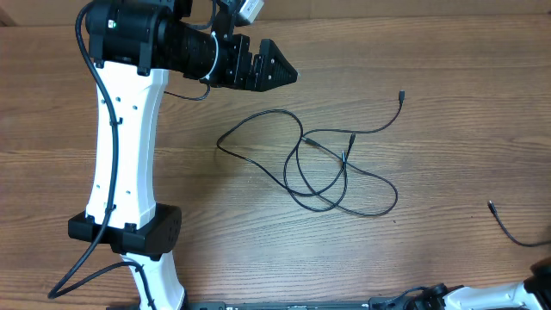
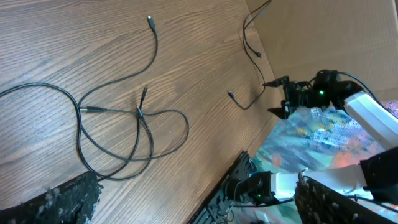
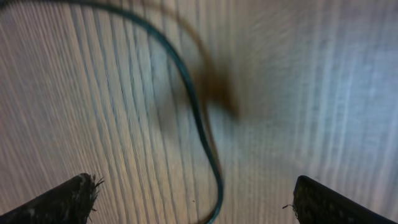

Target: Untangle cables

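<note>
tangled cables [image 1: 323,168] in the middle of the tabletop [image 1: 448,52], loops stretched left to right. left gripper [image 1: 280,73]: wide open, empty, nearest, just beyond the knot. right gripper [image 3: 199,196]: wide open, low over a lone cable [image 3: 200,127].

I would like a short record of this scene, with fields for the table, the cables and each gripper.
surface: wooden table
tangle: thin black cables, loops crossing mid-table, lying flat
separate cable: apart, near the table's right edge
left gripper: open, empty, beside the tangle, not touching it
right gripper: open, low over the table, blurred cable between its fingers, not gripped
task: tangle not yet undone
</note>
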